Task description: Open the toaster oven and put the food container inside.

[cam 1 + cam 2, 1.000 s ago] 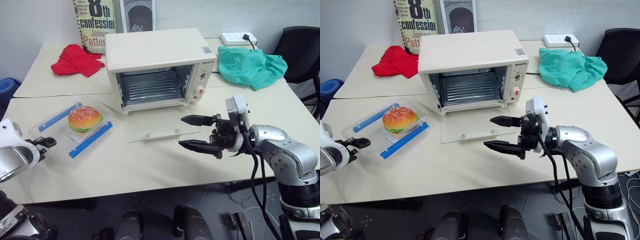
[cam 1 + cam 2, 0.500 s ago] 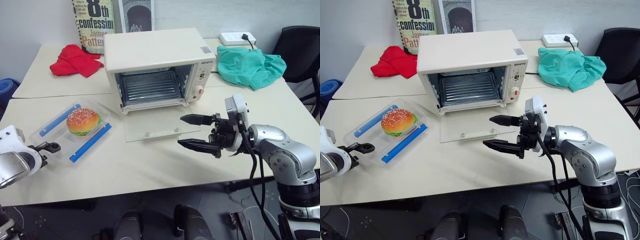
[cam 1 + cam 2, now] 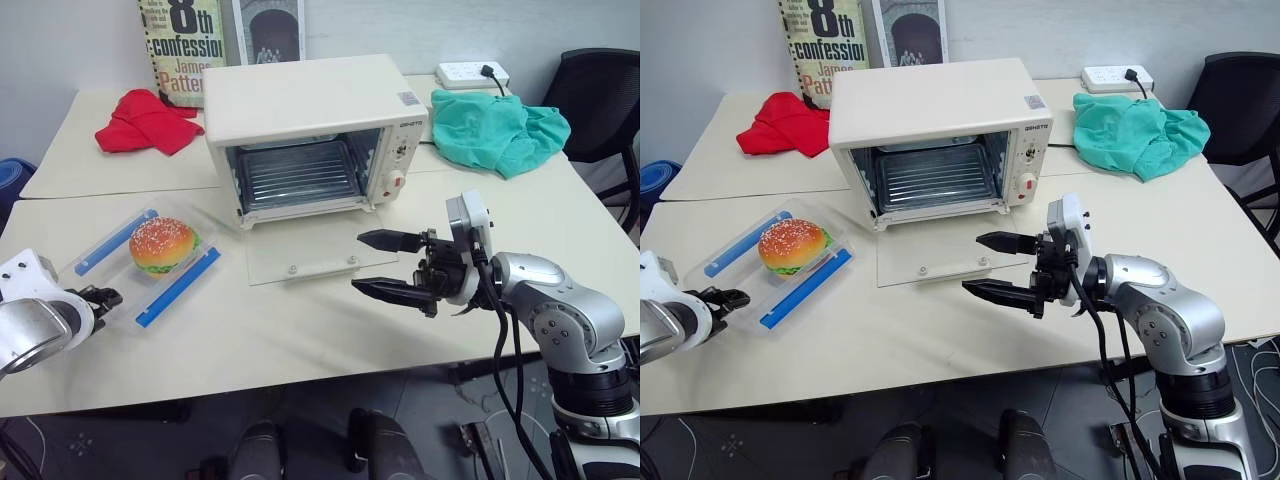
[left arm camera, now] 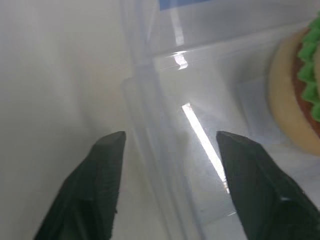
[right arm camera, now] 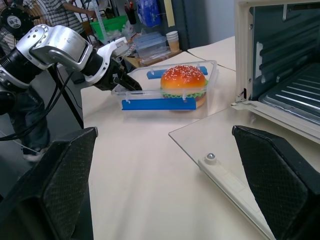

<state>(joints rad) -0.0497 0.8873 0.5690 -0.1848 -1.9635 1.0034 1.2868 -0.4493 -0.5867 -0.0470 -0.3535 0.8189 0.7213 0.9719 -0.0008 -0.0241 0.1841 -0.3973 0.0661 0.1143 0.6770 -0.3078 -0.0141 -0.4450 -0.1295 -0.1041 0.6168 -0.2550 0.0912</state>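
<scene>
Cream worktop [image 3: 300, 330], seam between two tables; black chair [image 3: 600, 100] at right, book [image 3: 185, 45] against wall. Toaster oven [image 3: 310, 120] centre, door down flat. Food container [image 3: 140, 262] left of it. Left tool [image 4: 170, 150] half-spread astride container rim. Right tool [image 3: 385, 265] wide open, empty. Right wrist view adds person [image 5: 60, 10] and cluttered shelves beyond.

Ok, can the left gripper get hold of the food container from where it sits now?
Probably yes. The left gripper is right at the near end of the food container, and in the left wrist view its fingers straddle the clear rim with a gap either side. Nothing else lies between them.
</scene>
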